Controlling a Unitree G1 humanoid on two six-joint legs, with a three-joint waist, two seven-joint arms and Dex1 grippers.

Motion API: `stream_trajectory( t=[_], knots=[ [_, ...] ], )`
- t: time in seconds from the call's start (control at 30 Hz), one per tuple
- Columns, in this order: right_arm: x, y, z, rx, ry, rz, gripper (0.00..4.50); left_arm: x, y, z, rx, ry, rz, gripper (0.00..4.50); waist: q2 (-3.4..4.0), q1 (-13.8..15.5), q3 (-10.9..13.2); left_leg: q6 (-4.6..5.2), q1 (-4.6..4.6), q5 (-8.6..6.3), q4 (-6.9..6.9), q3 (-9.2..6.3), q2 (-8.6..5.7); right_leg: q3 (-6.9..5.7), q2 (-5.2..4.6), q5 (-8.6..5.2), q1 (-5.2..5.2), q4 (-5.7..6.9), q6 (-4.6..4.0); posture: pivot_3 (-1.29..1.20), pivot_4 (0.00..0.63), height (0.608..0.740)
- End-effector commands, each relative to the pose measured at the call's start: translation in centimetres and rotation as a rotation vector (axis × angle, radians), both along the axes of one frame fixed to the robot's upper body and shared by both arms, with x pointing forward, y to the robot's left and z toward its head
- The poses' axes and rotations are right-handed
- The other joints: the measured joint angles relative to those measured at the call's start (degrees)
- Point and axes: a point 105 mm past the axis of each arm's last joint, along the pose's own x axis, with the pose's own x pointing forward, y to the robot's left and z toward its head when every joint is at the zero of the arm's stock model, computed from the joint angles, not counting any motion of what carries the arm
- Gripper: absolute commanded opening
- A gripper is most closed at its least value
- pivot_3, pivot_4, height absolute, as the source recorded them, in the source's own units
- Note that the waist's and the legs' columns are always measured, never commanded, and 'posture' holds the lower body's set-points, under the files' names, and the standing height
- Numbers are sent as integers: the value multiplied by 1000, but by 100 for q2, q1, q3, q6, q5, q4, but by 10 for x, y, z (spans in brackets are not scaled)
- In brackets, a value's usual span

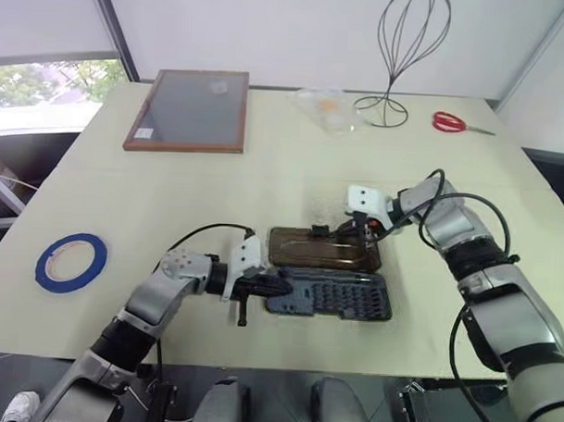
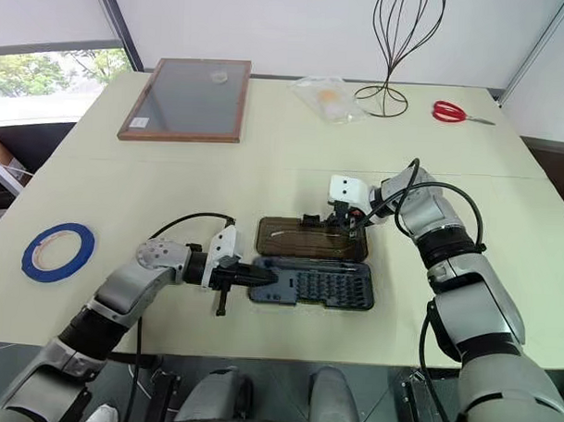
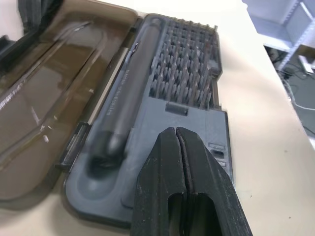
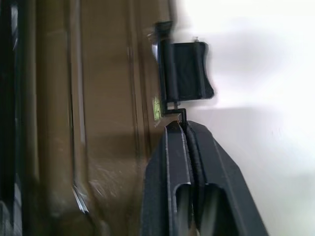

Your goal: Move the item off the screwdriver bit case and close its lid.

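Note:
The screwdriver bit case (image 1: 339,294) lies open near the table's front edge, its rows of bits and a dark driver handle (image 3: 128,93) showing in the base. Its lid (image 1: 322,249), smoky brown, lies flat on the table behind the base. My left gripper (image 1: 281,287) is shut, with its tips resting on the left end of the base (image 3: 176,130). My right gripper (image 4: 181,124) is shut at the lid's far edge, just beside the black latch tab (image 4: 187,71); whether it pinches the rim I cannot tell. The item, a blue tape ring (image 1: 71,262), lies flat on the table far to the left.
A wooden-framed grey board (image 1: 188,110) lies at the back left. A clear plastic bag (image 1: 327,106), a black wire stand (image 1: 399,48) and red scissors (image 1: 449,122) stand along the back. The table's front edge runs just below the case.

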Motion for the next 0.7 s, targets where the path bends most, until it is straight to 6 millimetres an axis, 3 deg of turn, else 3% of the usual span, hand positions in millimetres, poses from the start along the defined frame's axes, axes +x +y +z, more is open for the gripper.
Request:
stream_trajectory(
  t=[0.03, 0.17, 0.33, 0.7],
  knots=[
    [-3, -18, -24, -83, 52, -65, 45, 1, 3, -1, 3, -1, 21, 0, 0, -1, 0, 0, 0, 0, 0, 0, 0, 0, 0, 0, 0, 0, 0, 0, 150, 740],
    [0, -16, -20, -110, -19, -38, 45, 2, 5, -1, -2, 2, 41, 0, 0, -5, 0, 0, 0, 0, 0, 0, 1, 0, 0, 1, -1, 0, -1, 0, 150, 740],
    [3, -7, 5, -121, -292, 28, 45, 11, 12, 6, -43, 7, 122, 0, 0, -17, 0, -1, 0, 1, 0, 0, 5, 1, 1, 4, -5, 0, -5, 0, 150, 740],
    [-31, 4, 28, -133, -689, 46, 45, 26, 19, 26, -104, -24, 217, 0, 2, 26, 6, -4, -35, 2, -4, 1, 1, 2, 1, 4, -44, 0, -6, 0, 150, 740]
  ],
)
